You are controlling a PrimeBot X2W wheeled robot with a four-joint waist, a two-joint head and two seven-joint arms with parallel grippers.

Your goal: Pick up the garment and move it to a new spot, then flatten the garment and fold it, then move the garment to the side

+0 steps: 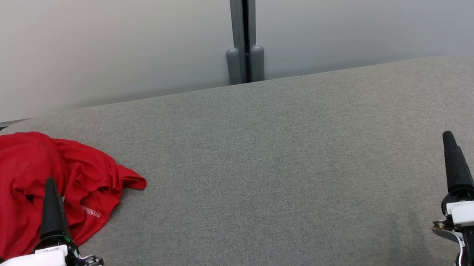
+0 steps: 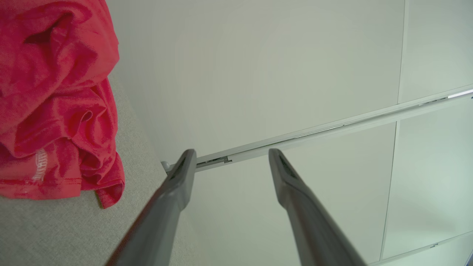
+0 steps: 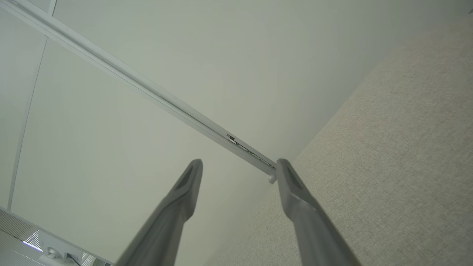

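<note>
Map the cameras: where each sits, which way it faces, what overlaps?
Head view: on the head, facing forward and down at the table, garment far left; left end effector lower left, right end effector lower right.
Left wrist view: on the left wrist, along its open fingers past the table edge to the wall; garment upper left.
Right wrist view: on the right wrist, along its open fingers to the wall; table at right.
Shared: head and left wrist both show the garment.
</note>
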